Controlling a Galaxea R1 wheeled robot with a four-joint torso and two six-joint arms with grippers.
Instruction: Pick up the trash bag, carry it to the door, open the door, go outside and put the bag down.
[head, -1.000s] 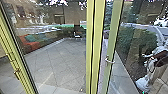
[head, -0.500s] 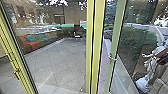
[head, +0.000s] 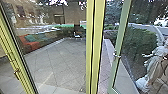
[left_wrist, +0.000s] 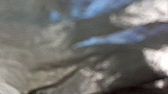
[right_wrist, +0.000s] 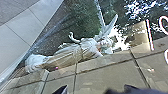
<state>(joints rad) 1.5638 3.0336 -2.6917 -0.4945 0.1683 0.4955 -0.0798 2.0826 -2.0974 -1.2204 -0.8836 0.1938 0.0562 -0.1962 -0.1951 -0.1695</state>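
How far open the left gripper is, or whether it grips anything, I cannot tell; close to its camera is creased dark plastic with blue sheen, presumably the trash bag. The right gripper's state and hold are equally unclear. Ahead, a slim green-framed glass door with a small metal handle stands apart from the thick yellow upright post (ajar, by my reading). Pinkish paving lies beyond. Opening the door seems the step in hand; the next move calls for widening that gap, keeping the bag off the frame.
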